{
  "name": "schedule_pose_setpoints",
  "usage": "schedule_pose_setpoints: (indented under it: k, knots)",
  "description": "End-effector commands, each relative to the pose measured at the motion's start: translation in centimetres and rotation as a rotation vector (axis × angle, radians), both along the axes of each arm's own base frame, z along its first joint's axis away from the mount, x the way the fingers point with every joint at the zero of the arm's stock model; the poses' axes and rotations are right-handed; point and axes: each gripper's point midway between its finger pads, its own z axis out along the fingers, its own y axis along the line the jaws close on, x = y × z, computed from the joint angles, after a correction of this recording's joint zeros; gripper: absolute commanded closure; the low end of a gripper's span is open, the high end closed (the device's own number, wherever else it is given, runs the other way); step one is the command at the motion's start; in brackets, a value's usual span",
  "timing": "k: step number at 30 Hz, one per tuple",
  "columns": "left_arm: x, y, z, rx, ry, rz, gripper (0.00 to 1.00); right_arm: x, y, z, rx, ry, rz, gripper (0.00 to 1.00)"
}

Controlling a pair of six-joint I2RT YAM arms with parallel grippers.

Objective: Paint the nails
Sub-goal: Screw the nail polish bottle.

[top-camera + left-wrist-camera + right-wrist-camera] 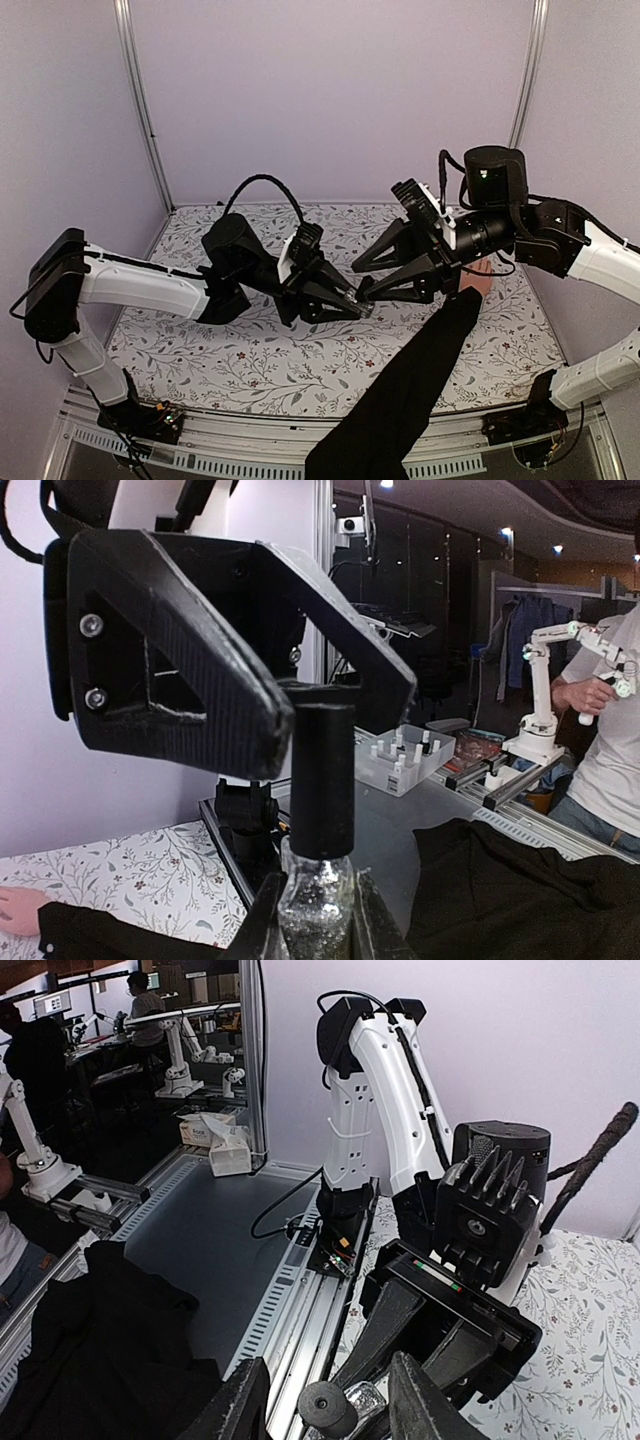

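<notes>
Nails too small to make out; person's bare fingers (480, 283) flat on floral surface (250, 360), right side, under right arm (560, 240). Black sleeve (420, 380) runs to near edge. Left hand (362, 303) clenched on glitter bottle (315, 905). Right hand (328, 1405) released, jaws astride black cap (322, 780).

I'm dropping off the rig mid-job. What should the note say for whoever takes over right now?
Left gripper: shut on the polish bottle, held off the table between the arms.
Right gripper: jaws open, straddling the black cap, not gripping it.
Hand in a black sleeve lies on the table at the right; its nails are too small to make out.
Done: bottle picked up, cap on.
Left: grip the cap, take it off, paint the nails.
</notes>
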Motion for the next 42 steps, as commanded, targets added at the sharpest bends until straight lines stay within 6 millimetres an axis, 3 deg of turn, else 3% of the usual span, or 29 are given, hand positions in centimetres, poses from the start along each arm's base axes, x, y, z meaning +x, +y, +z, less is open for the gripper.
schedule_pose_setpoints:
  k: [1, 16, 22, 32, 42]
  knots:
    - [0.1, 0.1, 0.9, -0.021, -0.006, -0.026, 1.00, -1.1, 0.3, 0.2, 0.001, 0.008, 0.071, 0.59]
    - [0.8, 0.3, 1.6, -0.062, 0.001, 0.015, 1.00, -1.0, 0.9, -1.3, -0.043, 0.047, 0.068, 0.82]
    - [1.6, 0.3, 1.9, -0.075, 0.001, 0.070, 1.00, -0.7, 1.0, -1.7, -0.055, 0.048, 0.048, 0.85]
    - [3.9, 0.8, 2.8, -0.121, 0.003, 0.231, 1.00, 0.1, 1.3, -2.5, -0.081, 0.058, -0.001, 0.91]
    - [8.0, 1.4, 4.3, -0.167, 0.009, 0.525, 1.00, 2.8, 2.2, -3.5, -0.117, 0.063, -0.148, 0.94]
